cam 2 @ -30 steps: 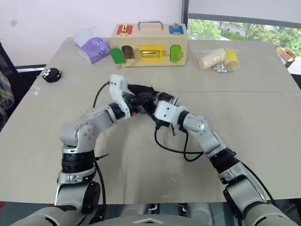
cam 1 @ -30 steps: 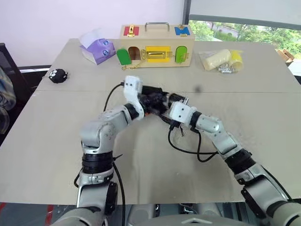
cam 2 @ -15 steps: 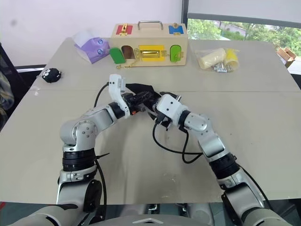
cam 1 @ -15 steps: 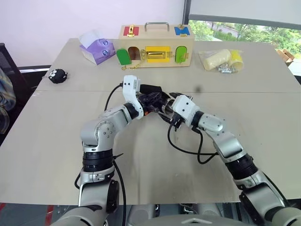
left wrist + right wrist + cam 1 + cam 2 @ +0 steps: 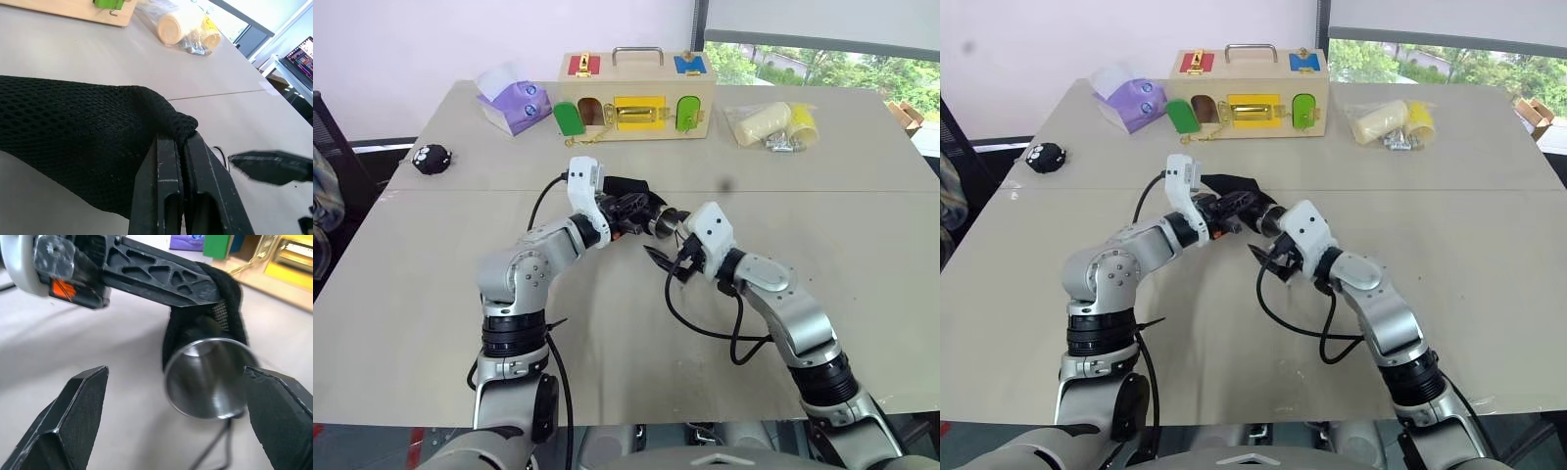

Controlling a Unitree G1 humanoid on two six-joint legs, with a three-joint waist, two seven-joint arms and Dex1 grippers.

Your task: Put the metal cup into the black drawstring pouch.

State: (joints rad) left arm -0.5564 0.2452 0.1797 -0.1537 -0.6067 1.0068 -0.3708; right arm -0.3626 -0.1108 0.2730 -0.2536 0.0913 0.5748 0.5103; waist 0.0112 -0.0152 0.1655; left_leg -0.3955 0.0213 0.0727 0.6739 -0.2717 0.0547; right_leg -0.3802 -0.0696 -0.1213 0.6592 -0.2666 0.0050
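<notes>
Your left gripper point(image 5: 182, 147) is clamped tight on the rim of the black pouch point(image 5: 73, 127), holding it up over the middle of the table point(image 5: 431, 294). The metal cup point(image 5: 208, 377) sits partway in the pouch's mouth, open end poking out toward your right arm. At about 4 o'clock from the cup, your right gripper point(image 5: 171, 416) stands spread wide, fingers point(image 5: 73, 406) either side of the cup, touching nothing.
</notes>
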